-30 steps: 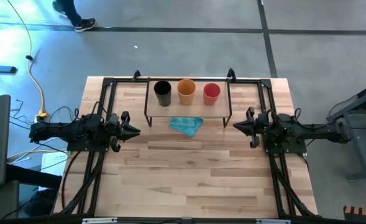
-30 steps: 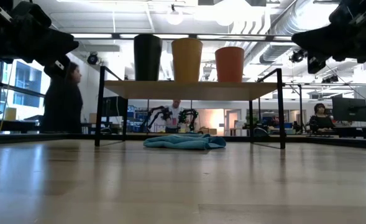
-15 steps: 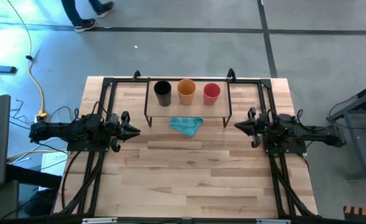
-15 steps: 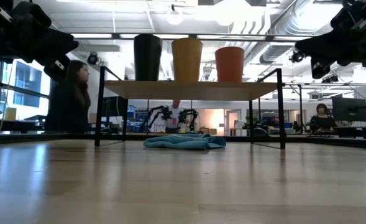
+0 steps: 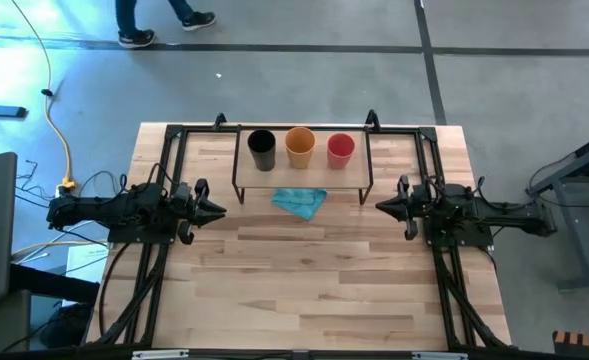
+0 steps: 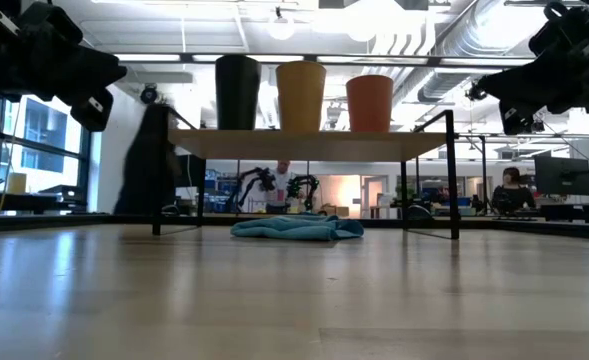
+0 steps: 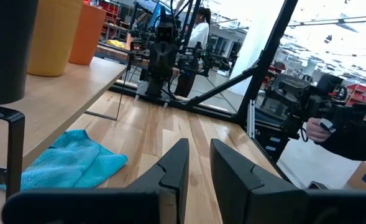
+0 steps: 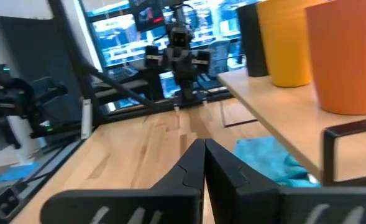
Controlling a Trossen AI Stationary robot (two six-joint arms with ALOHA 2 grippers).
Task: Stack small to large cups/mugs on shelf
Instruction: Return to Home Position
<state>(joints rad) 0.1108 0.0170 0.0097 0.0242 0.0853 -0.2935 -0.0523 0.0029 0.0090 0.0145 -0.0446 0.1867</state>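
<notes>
Three cups stand upright in a row on the shelf (image 5: 299, 172), their bases on its board: black cup (image 5: 262, 150), yellow-orange cup (image 5: 299, 147), red-orange cup (image 5: 340, 149). The low view shows them side by side: black cup (image 6: 237, 92), yellow-orange cup (image 6: 301, 96), red-orange cup (image 6: 370, 103). My left gripper (image 5: 214, 210) hovers off the shelf's left end, its fingers a narrow gap apart (image 7: 199, 155). My right gripper (image 5: 380, 204) hovers off the shelf's right end, shut (image 8: 204, 146). Neither touches anything.
A light blue cloth (image 5: 300, 201) lies crumpled on the table under the shelf's near edge, also the cloth (image 6: 296, 228) in the low view. The shelf's black legs (image 6: 158, 170) stand between each gripper and the cloth. The near half of the tabletop (image 5: 304, 290) is bare wood.
My right gripper has sunk a little, still shut and pointing at the shelf's right end. A person has walked past beyond the table's far edge. The cups, shelf and cloth have not moved.
</notes>
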